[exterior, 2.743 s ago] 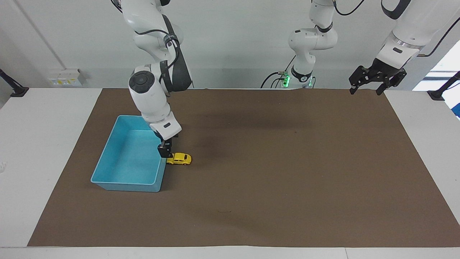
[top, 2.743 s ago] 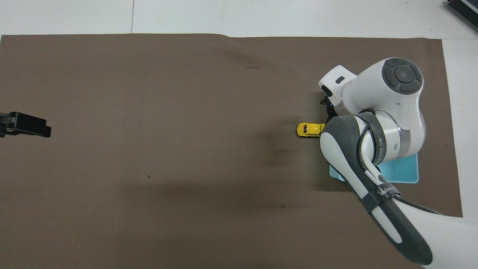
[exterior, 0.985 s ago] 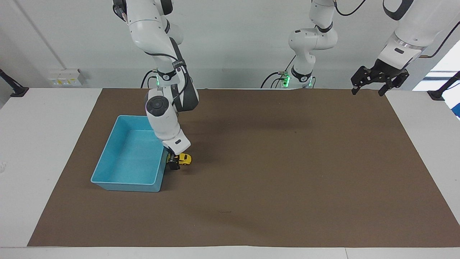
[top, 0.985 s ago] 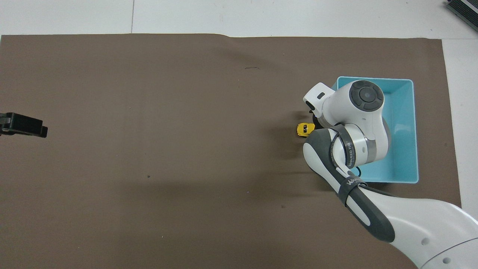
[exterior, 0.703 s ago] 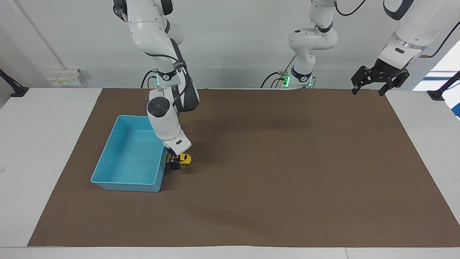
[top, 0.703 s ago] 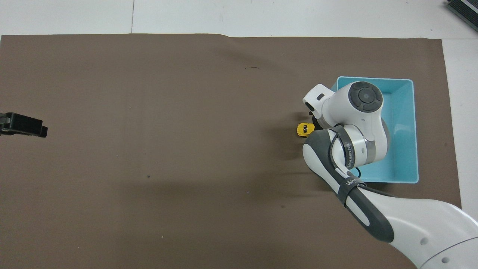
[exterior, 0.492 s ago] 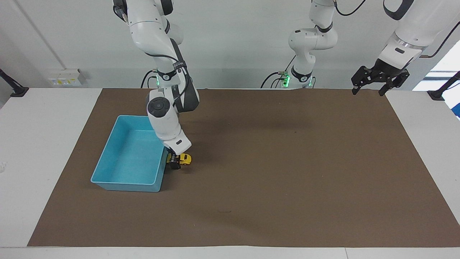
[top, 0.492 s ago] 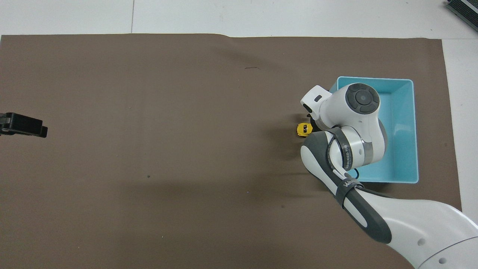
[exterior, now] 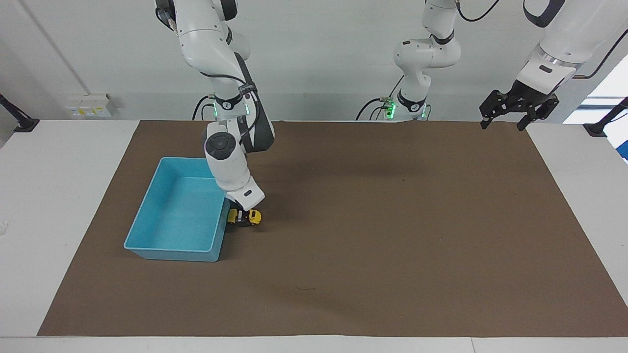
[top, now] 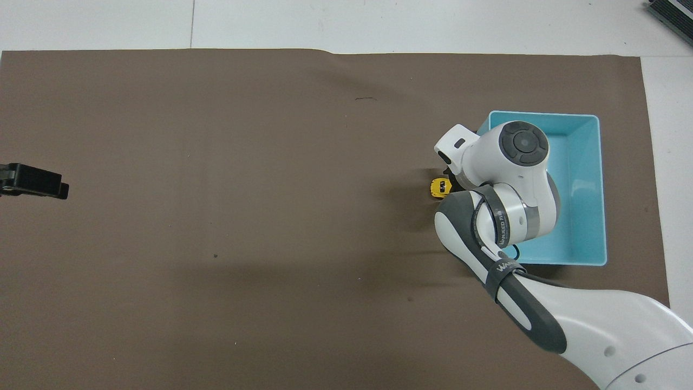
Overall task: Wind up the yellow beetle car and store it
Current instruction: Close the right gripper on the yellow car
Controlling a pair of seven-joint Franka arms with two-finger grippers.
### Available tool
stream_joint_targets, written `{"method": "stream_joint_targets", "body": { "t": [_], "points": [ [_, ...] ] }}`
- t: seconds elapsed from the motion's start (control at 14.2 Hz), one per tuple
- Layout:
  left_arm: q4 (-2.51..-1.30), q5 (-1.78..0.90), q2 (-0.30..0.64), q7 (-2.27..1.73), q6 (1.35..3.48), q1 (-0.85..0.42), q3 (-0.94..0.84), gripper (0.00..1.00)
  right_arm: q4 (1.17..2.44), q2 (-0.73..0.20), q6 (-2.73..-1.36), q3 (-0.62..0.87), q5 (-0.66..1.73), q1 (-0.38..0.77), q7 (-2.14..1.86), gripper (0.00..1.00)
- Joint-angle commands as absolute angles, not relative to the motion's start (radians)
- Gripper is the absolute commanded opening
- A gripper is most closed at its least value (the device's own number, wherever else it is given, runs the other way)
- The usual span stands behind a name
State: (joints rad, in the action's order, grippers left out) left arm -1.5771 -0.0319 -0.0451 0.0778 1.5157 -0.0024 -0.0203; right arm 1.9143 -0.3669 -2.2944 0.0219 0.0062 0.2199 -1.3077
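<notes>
Sitting on the counter just beside the blue bin (exterior: 171, 215), the yellow beetle car (exterior: 248, 216) is being closed on by the right end effector (exterior: 240, 217). Winding and storing are not done. The left end effector (exterior: 508, 110) is held wide, waiting.

No legible text or labels

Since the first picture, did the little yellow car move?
No. The yellow beetle car sits in the same spot beside the blue bin; only the right tool shifted along it.
</notes>
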Motion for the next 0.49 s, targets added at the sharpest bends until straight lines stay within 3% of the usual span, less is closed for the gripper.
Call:
{"method": "stream_joint_targets", "body": {
  "t": [0.0, 0.14, 0.42],
  "points": [
    [-1.569, -0.023, -0.049, 0.084, 1.513, 0.009, -0.028, 1.00, 1.927, -0.367, -2.318, 0.025, -0.006, 0.218, -1.321, 0.39],
    [-1.569, -0.023, -0.049, 0.084, 1.513, 0.008, -0.026, 1.00, 1.916, -0.367, -2.309, 0.025, -0.005, 0.219, -1.318, 0.31],
    [-1.569, -0.023, -0.049, 0.084, 1.513, 0.008, -0.028, 1.00, 1.872, -0.368, -2.292, 0.025, 0.006, 0.241, -1.270, 0.29]
  ]
}}
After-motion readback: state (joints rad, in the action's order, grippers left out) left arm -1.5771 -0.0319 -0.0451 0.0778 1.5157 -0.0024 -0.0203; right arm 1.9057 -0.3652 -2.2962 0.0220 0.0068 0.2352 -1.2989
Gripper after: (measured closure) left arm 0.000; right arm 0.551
